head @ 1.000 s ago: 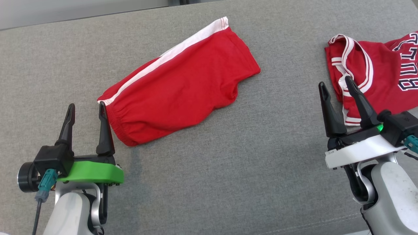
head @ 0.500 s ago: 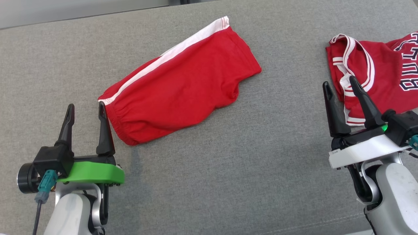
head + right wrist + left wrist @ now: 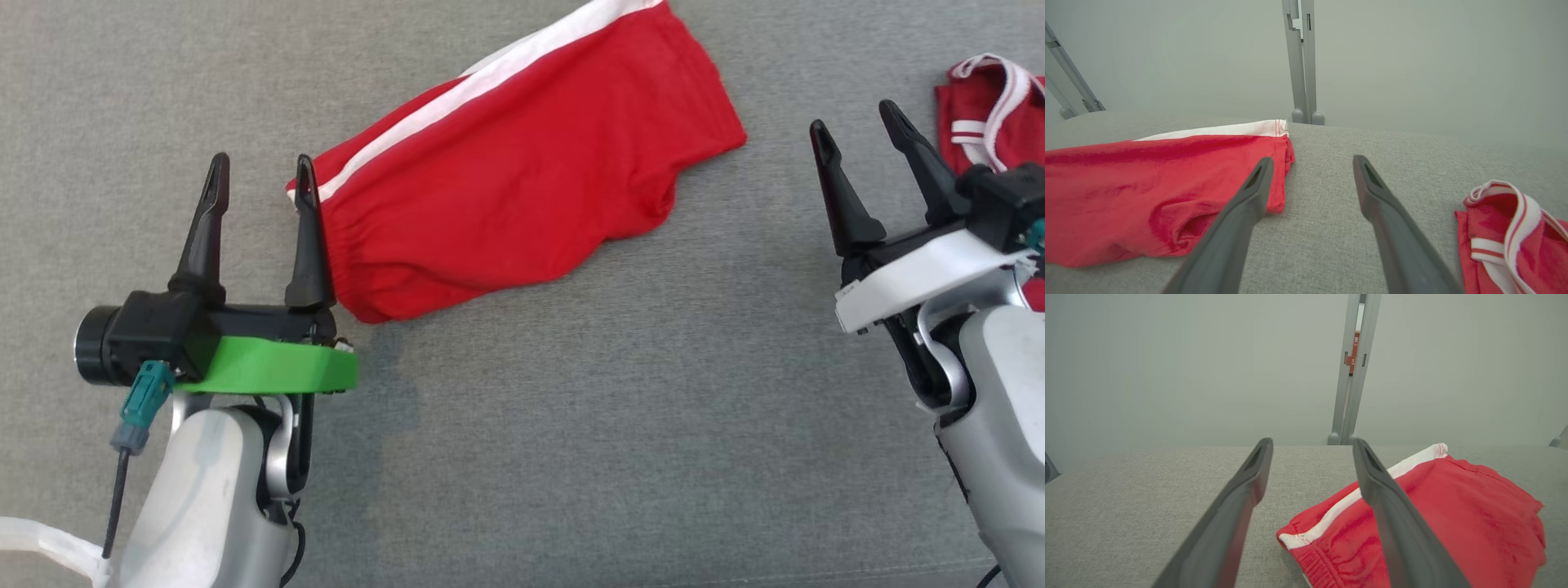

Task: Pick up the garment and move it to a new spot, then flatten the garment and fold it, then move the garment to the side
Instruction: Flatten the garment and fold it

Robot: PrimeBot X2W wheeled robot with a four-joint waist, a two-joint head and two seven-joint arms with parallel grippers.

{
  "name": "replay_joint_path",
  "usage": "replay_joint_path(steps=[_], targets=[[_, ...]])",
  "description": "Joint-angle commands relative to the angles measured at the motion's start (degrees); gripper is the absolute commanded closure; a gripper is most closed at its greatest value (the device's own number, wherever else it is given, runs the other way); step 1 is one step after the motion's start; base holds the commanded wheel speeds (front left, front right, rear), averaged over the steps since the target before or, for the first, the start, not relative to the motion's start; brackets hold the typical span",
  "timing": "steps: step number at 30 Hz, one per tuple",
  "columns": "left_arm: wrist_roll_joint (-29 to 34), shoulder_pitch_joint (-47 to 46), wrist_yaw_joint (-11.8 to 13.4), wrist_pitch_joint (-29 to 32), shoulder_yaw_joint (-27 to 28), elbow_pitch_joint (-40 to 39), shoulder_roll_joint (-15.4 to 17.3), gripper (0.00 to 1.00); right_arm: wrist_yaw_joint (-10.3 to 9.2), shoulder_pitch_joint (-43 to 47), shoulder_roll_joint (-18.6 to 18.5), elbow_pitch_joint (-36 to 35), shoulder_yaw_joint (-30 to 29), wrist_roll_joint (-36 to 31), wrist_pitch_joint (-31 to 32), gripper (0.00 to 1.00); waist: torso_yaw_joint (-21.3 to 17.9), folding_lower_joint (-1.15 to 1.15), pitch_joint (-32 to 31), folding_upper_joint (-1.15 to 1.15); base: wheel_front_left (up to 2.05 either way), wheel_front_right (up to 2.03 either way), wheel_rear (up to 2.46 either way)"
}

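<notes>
Red shorts (image 3: 522, 188) with a white side stripe lie flat and slanted on the grey cloth surface (image 3: 571, 425); the elastic waistband is at their near left end. My left gripper (image 3: 261, 163) stands open just left of that waistband, its right finger overlapping the waistband's corner. In the left wrist view the shorts (image 3: 1453, 514) lie behind the right finger of the open left gripper (image 3: 1312, 443). My right gripper (image 3: 853, 117) is open and empty between the shorts' leg end and a crumpled red jersey (image 3: 992, 106). The right wrist view has my right gripper (image 3: 1312, 159) over bare cloth, the shorts (image 3: 1147, 183) to its left and the jersey (image 3: 1515, 237) to its right.
A pale wall with a grey metal post (image 3: 1349, 375) stands beyond the far edge of the surface. A seam (image 3: 816, 572) runs along the near right of the cloth. Bare cloth lies between the two arms.
The head camera has dipped and come closer, so everything sits higher and larger. The right gripper, whose finger overlapped the jersey, now stands left of it. Both grippers stay open.
</notes>
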Motion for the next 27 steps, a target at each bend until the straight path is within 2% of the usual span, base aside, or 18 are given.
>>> replay_joint_path(steps=[1, 8, 15, 16, 17, 18, 27], targets=[[0.3, -1.4, -0.4, -0.5, -0.3, 0.0, -0.5, 0.00, -0.06, -2.3, -0.6, 1.5, 1.1, 0.5, 0.4, 0.00, 5.4, 0.00, 5.0, 0.00, 0.00, 0.00, 0.00], [1.0, -3.9, -1.7, -1.0, -1.3, 0.8, -2.5, 0.00, -0.06, -11.5, -1.9, 13.1, 6.6, 2.2, 2.7, 0.00, 9.3, 0.00, 7.4, 0.00, 0.00, 0.00, 0.00], [1.9, -3.6, -2.3, -1.0, -0.8, 1.1, -3.6, 0.00, -0.03, -16.5, -0.4, 24.8, 11.1, 5.7, 6.4, 0.01, 10.0, 0.00, 6.9, 0.00, 0.00, 0.00, 0.00], [2.0, -3.2, -2.3, -1.0, -0.6, 1.1, -3.7, 0.00, -0.02, -16.6, 0.1, 25.8, 12.1, 6.8, 7.1, 0.51, 9.9, 0.00, 6.5, 0.00, 0.00, 0.00, 0.00], [2.2, -2.9, -2.4, -1.0, -0.5, 1.1, -3.8, 0.00, -0.01, -16.7, 0.3, 26.2, 12.7, 7.4, 7.3, 0.72, 9.8, 0.00, 6.3, 0.00, 0.00, 0.00, 0.00], [2.4, -2.5, -2.4, -1.0, -0.3, 1.2, -3.8, 0.00, -0.01, -16.8, 0.5, 26.3, 13.3, 8.4, 6.4, 1.00, 9.5, 0.00, 5.9, 0.00, 0.00, 0.00, 0.00], [3.4, 0.7, -2.5, -1.0, 1.4, 1.2, -3.1, 0.00, -0.03, -11.5, 1.5, 22.5, 12.9, 11.6, -3.0, 1.00, 5.5, 0.00, 2.0, 0.00, 0.00, 0.00, 0.00]])
